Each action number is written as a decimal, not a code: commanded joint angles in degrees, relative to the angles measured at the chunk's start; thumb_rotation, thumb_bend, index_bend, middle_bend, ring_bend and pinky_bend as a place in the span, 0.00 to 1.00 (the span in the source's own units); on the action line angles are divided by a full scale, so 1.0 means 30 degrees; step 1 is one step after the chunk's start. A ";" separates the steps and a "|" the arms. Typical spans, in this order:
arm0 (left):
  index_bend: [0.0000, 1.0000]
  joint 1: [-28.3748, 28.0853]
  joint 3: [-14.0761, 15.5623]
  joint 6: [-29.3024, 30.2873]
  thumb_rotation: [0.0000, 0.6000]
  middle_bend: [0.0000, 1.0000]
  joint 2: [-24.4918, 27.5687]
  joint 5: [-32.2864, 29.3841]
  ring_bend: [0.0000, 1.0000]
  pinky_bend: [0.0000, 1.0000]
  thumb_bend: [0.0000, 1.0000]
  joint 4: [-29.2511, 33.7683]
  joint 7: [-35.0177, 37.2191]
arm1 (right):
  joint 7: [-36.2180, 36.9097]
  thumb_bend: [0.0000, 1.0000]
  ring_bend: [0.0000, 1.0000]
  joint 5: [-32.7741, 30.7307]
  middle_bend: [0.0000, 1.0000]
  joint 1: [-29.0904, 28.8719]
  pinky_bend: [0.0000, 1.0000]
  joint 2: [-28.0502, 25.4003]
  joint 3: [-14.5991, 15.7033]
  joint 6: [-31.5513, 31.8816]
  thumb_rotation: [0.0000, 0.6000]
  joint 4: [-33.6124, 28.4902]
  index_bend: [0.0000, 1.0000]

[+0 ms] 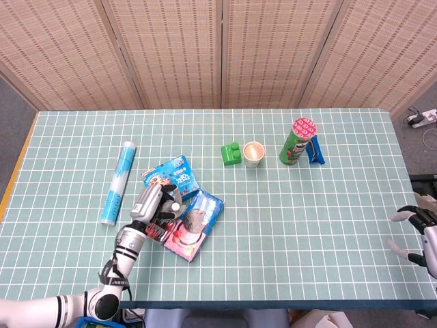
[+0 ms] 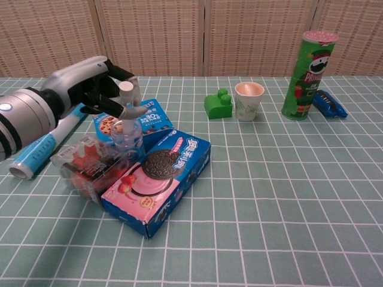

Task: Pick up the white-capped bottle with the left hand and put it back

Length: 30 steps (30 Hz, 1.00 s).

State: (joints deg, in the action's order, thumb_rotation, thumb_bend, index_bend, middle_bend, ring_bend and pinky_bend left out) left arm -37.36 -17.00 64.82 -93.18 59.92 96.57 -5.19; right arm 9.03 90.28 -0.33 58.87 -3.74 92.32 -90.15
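A small clear bottle (image 2: pixel 127 135) with a white cap (image 2: pixel 125 87) stands upright among snack packs at the table's left front. My left hand (image 2: pixel 90 89) reaches in from the left, and its fingers wrap around the bottle's neck just under the cap. From the head view, the left hand (image 1: pixel 151 205) sits beside the cap (image 1: pixel 175 206). At the table's right edge my right hand (image 1: pixel 415 229) hovers with fingers apart, holding nothing.
Around the bottle lie a pink-and-blue cookie box (image 2: pixel 158 182), a blue cookie pack (image 2: pixel 149 116) and a clear pack of red sweets (image 2: pixel 87 164). A blue tube (image 1: pixel 119 182) lies to the left. Behind stand a green block (image 2: pixel 218 104), a cup (image 2: pixel 249 100), a green can (image 2: pixel 309 67) and a blue packet (image 2: pixel 330 103).
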 commanded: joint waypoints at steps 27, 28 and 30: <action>0.76 -0.0018 0.0117 -0.0177 1.00 1.00 0.0320 0.0249 0.95 1.00 0.39 0.0283 0.0140 | 0.0106 0.10 0.34 -0.0002 0.37 -0.0003 0.58 -0.0011 -0.0004 0.0017 1.00 0.0041 0.44; 0.76 -0.0010 0.0109 -0.0151 1.00 1.00 0.0301 0.0277 0.95 1.00 0.39 0.0276 0.0182 | 0.0113 0.10 0.34 -0.0005 0.37 -0.0004 0.58 -0.0014 -0.0005 0.0015 1.00 0.0043 0.44; 0.76 0.0001 0.0085 -0.0133 1.00 1.00 0.0278 0.0310 0.95 1.00 0.39 0.0270 0.0284 | 0.0107 0.10 0.34 -0.0017 0.37 -0.0013 0.58 -0.0017 -0.0011 -0.0005 1.00 0.0041 0.44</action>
State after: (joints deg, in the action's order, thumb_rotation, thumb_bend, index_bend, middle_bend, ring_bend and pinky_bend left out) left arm -37.37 -16.73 64.40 -92.33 60.82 97.39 -4.37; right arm 9.35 90.22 -0.37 58.82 -3.77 92.30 -90.03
